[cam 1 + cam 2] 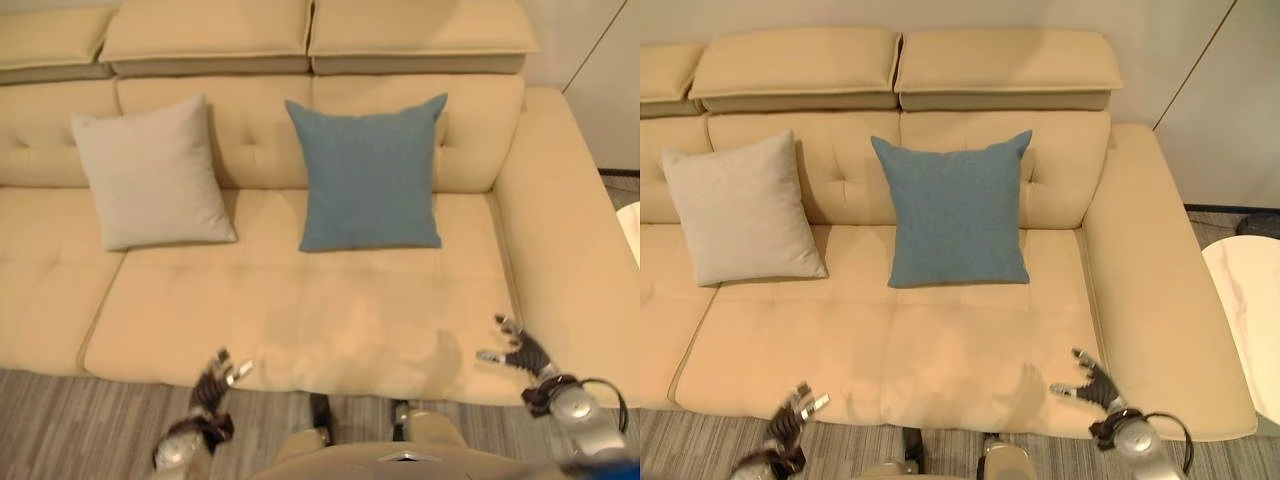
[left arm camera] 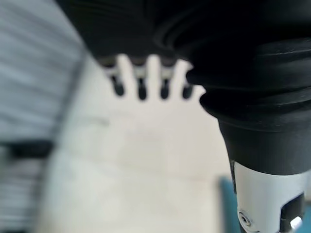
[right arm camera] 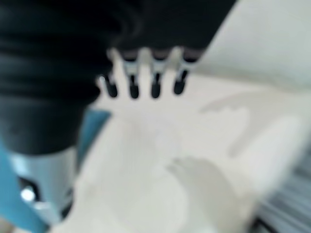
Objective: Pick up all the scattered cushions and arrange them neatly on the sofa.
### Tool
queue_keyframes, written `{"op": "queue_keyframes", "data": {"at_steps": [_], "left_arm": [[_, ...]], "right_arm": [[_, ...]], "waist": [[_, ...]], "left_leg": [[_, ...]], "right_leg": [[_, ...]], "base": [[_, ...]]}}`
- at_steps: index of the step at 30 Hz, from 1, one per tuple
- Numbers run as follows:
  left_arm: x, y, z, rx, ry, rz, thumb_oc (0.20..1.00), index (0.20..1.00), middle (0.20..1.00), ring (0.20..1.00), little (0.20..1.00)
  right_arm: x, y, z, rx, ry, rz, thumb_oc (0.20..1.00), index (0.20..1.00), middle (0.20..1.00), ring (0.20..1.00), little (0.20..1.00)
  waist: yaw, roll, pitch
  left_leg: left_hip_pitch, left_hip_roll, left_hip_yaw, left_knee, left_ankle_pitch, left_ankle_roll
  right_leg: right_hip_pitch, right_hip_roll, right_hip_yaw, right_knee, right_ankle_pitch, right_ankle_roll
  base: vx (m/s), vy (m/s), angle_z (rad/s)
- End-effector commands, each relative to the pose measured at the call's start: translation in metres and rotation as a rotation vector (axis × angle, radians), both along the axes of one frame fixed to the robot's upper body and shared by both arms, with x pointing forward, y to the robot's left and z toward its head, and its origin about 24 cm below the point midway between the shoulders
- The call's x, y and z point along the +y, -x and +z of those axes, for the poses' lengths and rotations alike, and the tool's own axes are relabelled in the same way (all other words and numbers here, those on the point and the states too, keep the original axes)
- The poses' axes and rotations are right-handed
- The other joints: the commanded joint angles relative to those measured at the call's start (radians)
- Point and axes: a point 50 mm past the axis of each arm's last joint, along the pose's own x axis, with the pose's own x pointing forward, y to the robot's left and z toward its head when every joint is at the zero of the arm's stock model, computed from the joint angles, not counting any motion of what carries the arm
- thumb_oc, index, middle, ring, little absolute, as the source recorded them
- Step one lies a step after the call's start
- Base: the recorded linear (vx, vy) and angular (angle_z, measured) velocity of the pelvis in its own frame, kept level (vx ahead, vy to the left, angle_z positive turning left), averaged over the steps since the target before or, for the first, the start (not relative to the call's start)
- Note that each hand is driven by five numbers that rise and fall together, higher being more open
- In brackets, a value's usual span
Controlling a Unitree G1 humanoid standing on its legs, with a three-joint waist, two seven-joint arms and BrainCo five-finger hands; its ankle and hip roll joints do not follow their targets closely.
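— Beige leather is most of what you have in front of you: the sofa spans the head views, with its armrest on your right side. Where are the cushions?

— Both are on the sofa. Your blue cushion stands upright against the backrest, near the armrest end of the seat. Your grey cushion leans against the backrest too, farther from the armrest, tilted a little. The two are well apart, with bare backrest between them.

— And your hands?

— Your left robot hand hangs just past the sofa's front edge, over the striped grey floor. Its fingers are straight and spread, holding nothing; in its wrist view they point along the pale seat.

— The right one?

— Your right robot hand hovers above the front corner of the seat, close to the armrest. Its fingers are also spread wide and hold nothing. Whether it touches the leather, you cannot tell from these views.

— Anything else near the sofa?

— Beyond the armrest you can see part of a round white side table, standing on the floor apart from the sofa.
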Motion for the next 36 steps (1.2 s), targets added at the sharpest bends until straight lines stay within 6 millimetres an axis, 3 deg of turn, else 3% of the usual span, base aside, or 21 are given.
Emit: {"op": "queue_keyframes", "data": {"at_steps": [1, 3, 6, 7, 12, 16, 19, 21, 25, 28, 29, 30, 32, 33, 36], "left_arm": [[0.016, -0.022, 0.004, 0.013, -0.094, -0.044, 1.0, 1.0, 1.0, 1.0, 1.0], [0.014, -0.006, -0.005, 0.106, -0.103, -0.065, 1.0, 1.0, 1.0, 1.0, 1.0], [0.013, 0.001, -0.01, 0.16, -0.108, -0.052, 1.0, 1.0, 1.0, 1.0, 1.0], [0.013, -0.004, -0.01, 0.166, -0.118, -0.065, 1.0, 1.0, 1.0, 1.0, 1.0], [0.005, -0.008, -0.013, 0.177, -0.101, -0.104, 1.0, 1.0, 1.0, 1.0, 1.0], [-0.002, -0.014, -0.014, 0.162, -0.069, -0.104, 1.0, 1.0, 1.0, 1.0, 1.0], [-0.006, -0.027, -0.011, 0.129, -0.072, -0.137, 1.0, 1.0, 1.0, 1.0, 1.0], [-0.006, -0.033, -0.009, 0.108, -0.077, -0.139, 1.0, 1.0, 1.0, 1.0, 1.0], [-0.006, -0.031, -0.01, 0.117, -0.082, -0.133, 1.0, 1.0, 1.0, 1.0, 1.0], [0.001, -0.026, -0.01, 0.154, -0.122, -0.153, 1.0, 1.0, 1.0, 1.0, 1.0], [0.004, -0.024, -0.01, 0.159, -0.125, -0.143, 1.0, 1.0, 1.0, 1.0, 1.0], [0.008, -0.018, -0.011, 0.182, -0.133, -0.126, 1.0, 1.0, 1.0, 1.0, 1.0], [0.011, -0.012, -0.012, 0.211, -0.137, -0.126, 1.0, 1.0, 1.0, 1.0, 1.0], [0.011, -0.008, -0.013, 0.226, -0.136, -0.133, 1.0, 1.0, 1.0, 1.0, 1.0], [0.007, -0.004, -0.015, 0.238, -0.128, -0.134, 1.0, 1.0, 1.0, 1.0, 1.0]], "right_arm": [[-0.005, -0.018, 0.006, -0.036, 0.041, -0.002, 1.0, 1.0, 1.0, 1.0, 1.0], [-0.004, -0.006, -0.006, 0.036, 0.045, -0.033, 1.0, 1.0, 1.0, 1.0, 1.0], [-0.004, 0.009, -0.018, 0.082, 0.007, -0.141, 1.0, 1.0, 1.0, 1.0, 1.0], [-0.004, 0.016, -0.026, 0.13, 0.004, -0.189, 1.0, 1.0, 1.0, 1.0, 1.0], [-0.003, 0.021, -0.031, 0.185, 0.015, -0.185, 1.0, 1.0, 1.0, 1.0, 1.0], [0.0, 0.03, -0.036, 0.242, 0.016, -0.176, 1.0, 1.0, 1.0, 1.0, 1.0], [0.003, 0.032, -0.04, 0.277, 0.022, -0.172, 1.0, 1.0, 1.0, 1.0, 1.0], [0.006, 0.028, -0.04, 0.274, 0.027, -0.163, 1.0, 1.0, 1.0, 1.0, 1.0], [0.013, 0.021, -0.041, 0.28, 0.039, -0.112, 1.0, 1.0, 1.0, 1.0, 1.0], [0.016, 0.017, -0.041, 0.285, 0.048, -0.088, 1.0, 1.0, 1.0, 1.0, 1.0], [0.016, 0.018, -0.042, 0.291, 0.049, -0.084, 1.0, 1.0, 1.0, 1.0, 1.0], [0.017, 0.023, -0.044, 0.317, 0.06, -0.079, 1.0, 1.0, 1.0, 1.0, 1.0], [0.017, 0.027, -0.046, 0.33, 0.058, -0.086, 1.0, 1.0, 1.0, 1.0, 1.0], [0.017, 0.034, -0.049, 0.357, 0.058, -0.089, 1.0, 1.0, 1.0, 1.0, 1.0], [0.02, 0.035, -0.05, 0.369, 0.067, -0.07, 1.0, 1.0, 1.0, 1.0, 1.0]], "waist": [[0.003, -0.056, -0.017], [0.001, -0.057, -0.023], [-0.007, -0.06, -0.013], [-0.013, -0.077, 0.004], [-0.014, -0.095, 0.01], [-0.032, -0.074, -0.006], [-0.045, -0.063, 0.0], [-0.04, -0.073, 0.013], [-0.02, -0.091, 0.034], [-0.007, -0.083, 0.055], [0.002, -0.082, 0.054], [0.024, -0.07, 0.051], [0.033, -0.063, 0.04], [0.053, -0.071, 0.02], [0.067, -0.093, -0.008]], "left_leg": [[0.077, -0.038, 0.034, 0.004, 0.008, -0.048], [0.094, -0.035, 0.036, 0.004, 0.006, -0.048], [0.093, -0.028, 0.047, 0.029, 0.015, -0.054], [0.052, -0.017, 0.07, 0.134, -0.004, -0.061], [0.075, -0.054, 0.03, 0.273, -0.089, -0.048], [0.175, -0.091, -0.01, 0.236, -0.117, -0.04], [0.202, -0.107, -0.011, 0.136, -0.135, -0.014], [0.199, -0.135, -0.029, 0.109, -0.165, 0.01], [0.195, -0.157, -0.046, 0.087, -0.154, 0.036], [0.165, -0.138, -0.045, 0.096, -0.131, 0.052], [0.158, -0.133, -0.04, 0.095, -0.125, 0.056], [0.141, -0.119, -0.031, 0.091, -0.107, 0.064], [0.131, -0.106, -0.03, 0.082, -0.097, 0.068], [0.123, -0.107, -0.025, 0.083, -0.097, 0.06], [0.119, -0.093, -0.01, 0.08, -0.084, 0.038]], "right_leg": [[0.071, -0.027, 0.009, 0.004, -0.021, 0.103], [0.089, -0.022, 0.012, 0.004, -0.028, 0.098], [0.095, -0.017, 0.022, 0.004, -0.032, 0.092], [0.094, -0.025, 0.011, 0.004, -0.035, 0.083], [0.093, -0.041, 0.011, 0.004, -0.004, 0.079], [0.056, -0.028, 0.01, 0.016, 0.032, 0.086], [0.012, -0.041, -0.002, 0.034, 0.067, 0.107], [-0.018, -0.054, 0.015, 0.045, 0.091, 0.125], [-0.053, -0.083, 0.032, 0.064, 0.134, 0.161], [-0.067, -0.088, 0.08, 0.156, 0.079, 0.152], [-0.058, -0.087, 0.075, 0.177, 0.059, 0.143], [-0.036, -0.088, 0.048, 0.269, 0.003, 0.124], [-0.014, -0.079, 0.06, 0.347, -0.043, 0.113], [0.053, -0.1, 0.044, 0.281, -0.051, 0.12], [0.123, -0.079, 0.049, 0.137, -0.058, 0.119]], "base": [[-0.02, -0.025, -0.08], [-0.03, -0.039, -0.1], [-0.16, -0.054, -0.04], [-0.24, -0.065, 0.0], [-0.17, -0.012, 0.13], [-0.15, 0.075, 0.12], [-0.21, 0.128, 0.2], [-0.24, 0.161, 0.17], [-0.22, 0.124, -0.2], [-0.25, 0.038, -0.15], [-0.31, 0.034, -0.12], [-0.25, 0.016, -0.19], [-0.15, -0.043, -0.25], [-0.04, -0.129, -0.2], [0.0, -0.136, -0.15]]}}
